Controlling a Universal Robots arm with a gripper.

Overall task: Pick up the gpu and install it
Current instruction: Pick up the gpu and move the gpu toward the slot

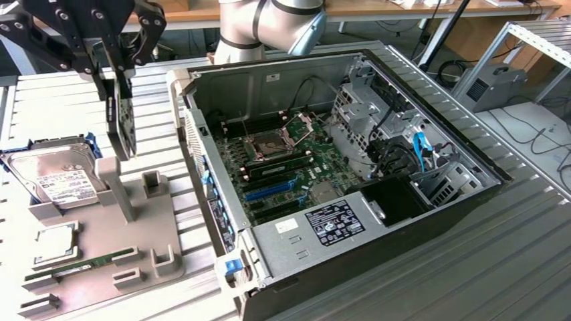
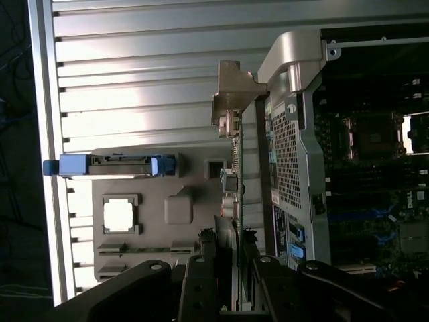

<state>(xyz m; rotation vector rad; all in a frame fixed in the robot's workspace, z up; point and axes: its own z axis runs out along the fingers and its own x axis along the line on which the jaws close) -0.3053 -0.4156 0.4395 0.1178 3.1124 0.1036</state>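
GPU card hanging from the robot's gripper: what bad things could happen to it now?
1. The gripper pinches the gpu by one edge while it hangs in the air, so it might slip or swing.
2. The grey post of the parts holder stands just below it and could catch its lower edge.
3. The computer case wall is close beside it; the card's metal bracket might bump that wall.

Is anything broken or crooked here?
Nothing looks broken. The only odd sight is the gpu, hanging on edge from the gripper above the grey tray, beside the open computer case.
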